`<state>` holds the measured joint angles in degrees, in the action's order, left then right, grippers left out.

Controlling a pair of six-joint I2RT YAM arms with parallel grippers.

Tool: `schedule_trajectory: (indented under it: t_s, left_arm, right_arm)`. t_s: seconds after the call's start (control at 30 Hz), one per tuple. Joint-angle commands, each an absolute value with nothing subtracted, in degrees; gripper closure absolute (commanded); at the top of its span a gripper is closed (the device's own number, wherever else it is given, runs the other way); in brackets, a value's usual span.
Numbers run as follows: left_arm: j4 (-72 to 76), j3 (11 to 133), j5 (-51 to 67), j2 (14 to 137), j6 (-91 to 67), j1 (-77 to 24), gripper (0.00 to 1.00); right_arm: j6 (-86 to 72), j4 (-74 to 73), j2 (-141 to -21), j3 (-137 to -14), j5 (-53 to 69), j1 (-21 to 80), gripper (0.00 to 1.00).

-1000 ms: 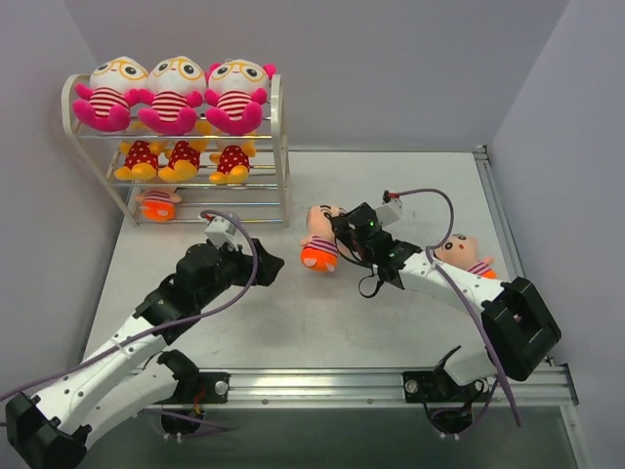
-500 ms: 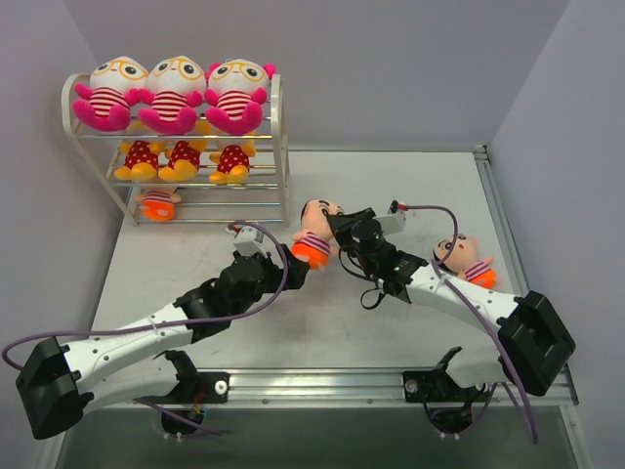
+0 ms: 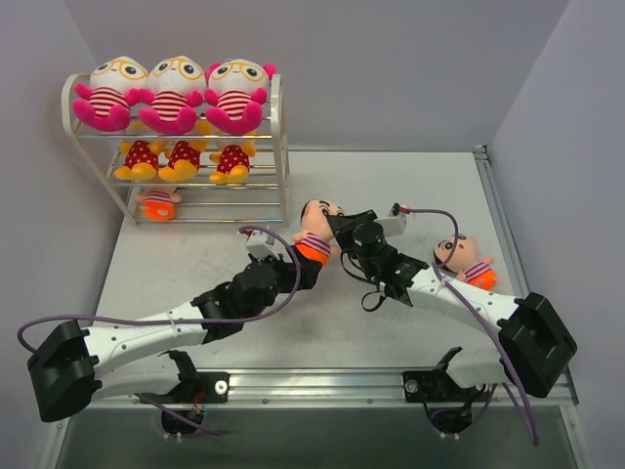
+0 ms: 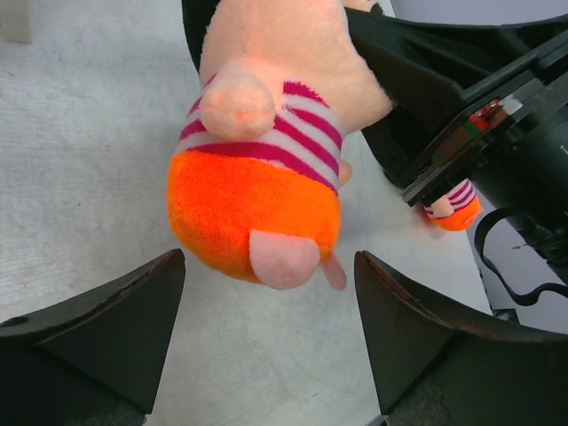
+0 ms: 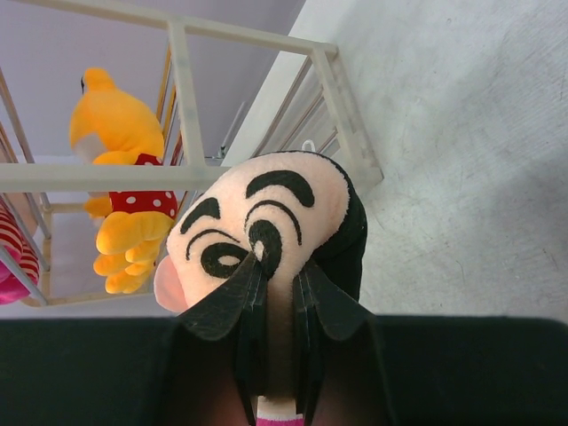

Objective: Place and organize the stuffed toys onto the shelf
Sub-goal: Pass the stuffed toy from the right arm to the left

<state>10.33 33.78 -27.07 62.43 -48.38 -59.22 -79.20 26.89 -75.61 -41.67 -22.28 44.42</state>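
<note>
Matte grey desk (image 3: 439,195), finely grained, boxed by plain lilac-grey walls (image 3: 391,59) at the back and both sides, with a metal rail (image 3: 391,376) along the near edge. At far left, tucked into the corner: cream wire shelf (image 3: 283,147), thin horizontal rods, rounded side frames. Top tier filled by three pink plush dolls (image 3: 174,96) with striped bellies and glasses, shoulder to shoulder. Middle tier filled by three yellow-orange dolls (image 3: 184,158) in red dotted dresses. On the bottom tier a single peach doll (image 3: 156,204) at the left end, bare rods to its right. Right of the shelf, left end effector (image 3: 309,268), smooth black fingers (image 4: 115,328) spread wide either side of fuzzy orange pants, not touching. Between the two end effectors, gripped doll (image 3: 318,227): soft pile, magenta-and-grey striped shirt, rounded peach feet. Right end effector (image 5: 280,266) pinched tight on its face, black-haired head toward the shelf. Farther right, loose doll (image 3: 466,260) lying on the desk beside the right forearm (image 3: 449,293), near the right wall. Broad stretch of desk between shelf and right wall.
</note>
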Motion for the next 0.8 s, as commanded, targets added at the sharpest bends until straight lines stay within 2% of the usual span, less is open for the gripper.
schedule_trajectory:
  t_s: [0.0,0.17,0.27,0.3,0.37,0.4,0.5,0.53,0.6,0.63,0.77]
  left_arm:
    - [17.31,34.63,-28.65,62.66,-48.16,-59.59,0.15]
    - [19.07,34.98,-29.44,64.33,-48.69,-59.50,0.22]
    - [18.81,35.51,-30.40,65.47,-48.87,-59.50,0.32]
    - [18.90,35.51,-30.58,65.57,-48.95,-59.50,0.42]
    - [18.46,35.16,-31.89,65.39,-49.65,-59.59,0.49]
    - [18.20,35.07,-32.60,65.22,-49.92,-59.50,0.58]
    - [17.05,34.11,-34.88,63.81,-50.80,-59.33,0.73]
    - [16.70,33.75,-35.33,62.94,-50.89,-59.33,0.86]
    - [15.82,32.62,-36.03,61.88,-51.59,-59.06,0.97]
    - [15.47,32.17,-36.12,60.92,-51.85,-58.54,0.98]
    - [15.20,28.66,-35.34,58.01,-54.40,-56.61,0.98]
  right_arm:
    - [-80.42,30.67,-74.09,-41.48,-23.91,44.91,1.00]
    - [-80.51,31.81,-74.62,-41.40,-22.94,45.35,1.00]
    - [-80.51,32.17,-75.06,-41.31,-22.76,45.53,1.00]
    - [-80.51,32.52,-75.32,-41.22,-22.68,45.53,1.00]
    - [-80.42,32.78,-75.58,-41.22,-22.15,45.62,1.00]
    - [-80.33,32.87,-75.76,-41.22,-21.89,45.79,1.00]
    - [-79.72,32.70,-76.03,-40.96,-21.36,45.79,0.97]
    - [-79.54,32.70,-75.94,-40.70,-21.36,45.79,0.91]
    - [-78.93,32.61,-75.68,-40.17,-21.27,45.88,0.83]
    - [-78.66,32.52,-75.59,-40.08,-21.27,45.88,0.74]
    - [-75.86,33.05,-75.24,-39.20,-20.57,45.79,0.48]
